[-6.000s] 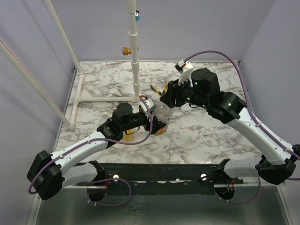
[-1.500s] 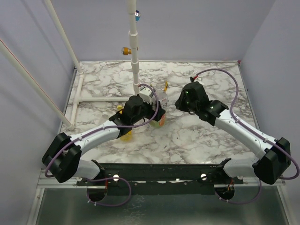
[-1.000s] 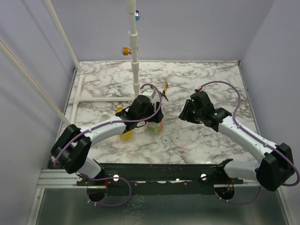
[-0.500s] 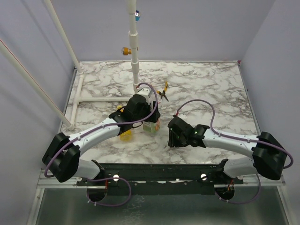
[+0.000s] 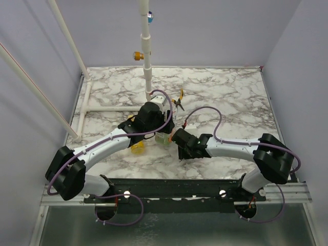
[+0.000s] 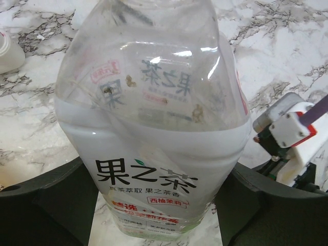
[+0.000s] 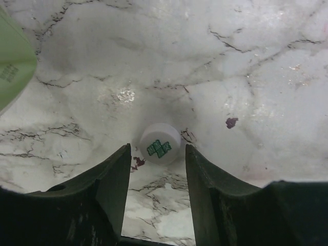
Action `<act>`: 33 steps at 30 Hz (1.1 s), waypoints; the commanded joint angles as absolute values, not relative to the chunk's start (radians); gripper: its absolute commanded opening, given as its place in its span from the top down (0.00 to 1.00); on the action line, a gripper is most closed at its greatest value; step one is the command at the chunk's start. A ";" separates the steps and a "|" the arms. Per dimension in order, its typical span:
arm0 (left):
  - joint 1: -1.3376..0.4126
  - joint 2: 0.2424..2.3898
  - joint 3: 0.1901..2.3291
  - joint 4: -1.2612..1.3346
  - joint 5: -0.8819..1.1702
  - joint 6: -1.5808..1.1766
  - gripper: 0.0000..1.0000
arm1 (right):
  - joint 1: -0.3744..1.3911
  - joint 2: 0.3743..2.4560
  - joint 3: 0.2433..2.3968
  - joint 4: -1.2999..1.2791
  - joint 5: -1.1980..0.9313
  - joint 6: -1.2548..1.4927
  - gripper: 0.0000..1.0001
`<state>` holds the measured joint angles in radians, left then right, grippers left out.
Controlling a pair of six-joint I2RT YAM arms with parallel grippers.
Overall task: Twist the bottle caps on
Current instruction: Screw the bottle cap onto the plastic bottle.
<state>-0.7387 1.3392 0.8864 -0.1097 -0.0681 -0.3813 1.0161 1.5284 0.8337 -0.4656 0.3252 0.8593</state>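
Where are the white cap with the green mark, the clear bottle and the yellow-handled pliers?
white cap (image 7: 160, 143): right wrist view, on its printed top.
clear bottle (image 6: 148, 179): left wrist view, on its white label.
pliers (image 5: 179, 98): top external view, on the yellow handles.

1. A white marble-patterned table (image 5: 230, 92) with grey veins filled the middle of the view.
2. Plain lavender walls (image 5: 215, 31) closed it in at the back and on both sides.
3. A white pipe (image 5: 146, 51) stood upright near the table's back, and another pipe (image 5: 67, 36) slanted along the left wall.
4. A black rail (image 5: 169, 187) ran along the near edge, with dull sheet metal (image 5: 169, 230) below.
5. The light was even, with soft glare on the marble.
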 commanded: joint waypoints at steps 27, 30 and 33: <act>-0.730 1.094 0.759 -0.028 0.173 0.007 0.91 | 0.918 1.215 1.142 -0.762 0.325 0.704 0.73; -0.732 1.038 0.700 0.027 0.212 0.092 0.92 | 0.878 1.192 1.277 -0.825 0.254 0.645 0.73; -0.734 0.994 0.659 0.078 0.241 0.117 0.93 | 0.873 1.221 1.424 -0.877 0.185 0.597 0.73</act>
